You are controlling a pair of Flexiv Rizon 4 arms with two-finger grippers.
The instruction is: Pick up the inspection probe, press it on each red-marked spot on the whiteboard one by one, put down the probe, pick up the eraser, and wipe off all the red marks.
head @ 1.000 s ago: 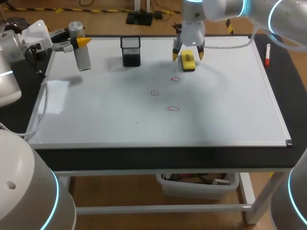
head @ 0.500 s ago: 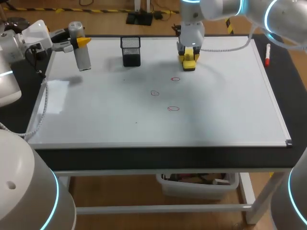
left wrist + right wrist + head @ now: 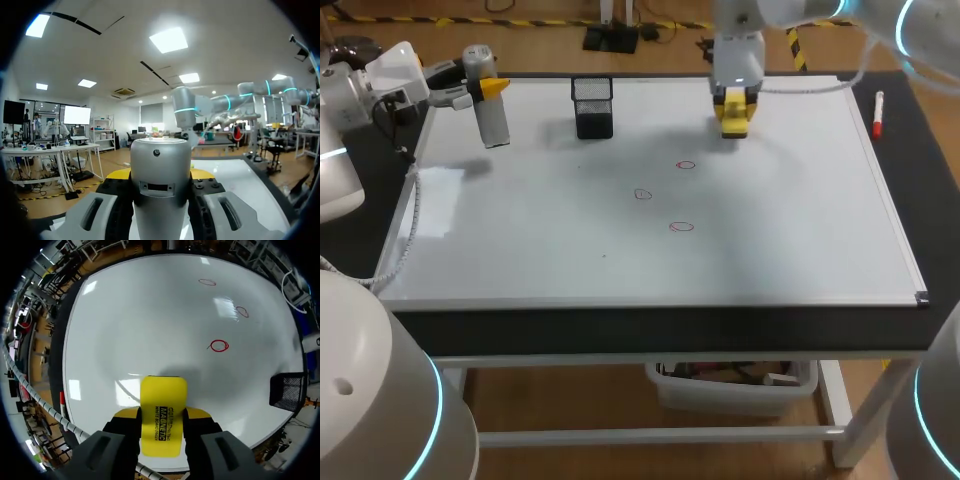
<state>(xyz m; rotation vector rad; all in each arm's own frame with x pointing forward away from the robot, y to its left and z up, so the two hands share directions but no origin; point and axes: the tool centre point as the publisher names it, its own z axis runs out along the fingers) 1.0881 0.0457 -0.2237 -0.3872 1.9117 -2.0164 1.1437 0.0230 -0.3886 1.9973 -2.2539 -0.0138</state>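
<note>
The silver cylindrical probe hangs upright over the whiteboard's far left corner, with my left gripper shut on it. In the left wrist view the probe fills the space between the fingers of the left gripper. My right gripper is shut on the yellow eraser, held a little above the far middle of the board. The right wrist view has the eraser clamped in the right gripper, its shadow on the board below. Three red rings mark the board's middle, ahead of the eraser.
A black mesh pen holder stands at the board's far edge, between the two grippers. A red-capped marker lies on the dark table right of the board's frame. A white cable runs along the board's left edge.
The right gripper's fingers closed on the eraser, then carried it up and a little to the right. The left arm and the probe have kept still.
</note>
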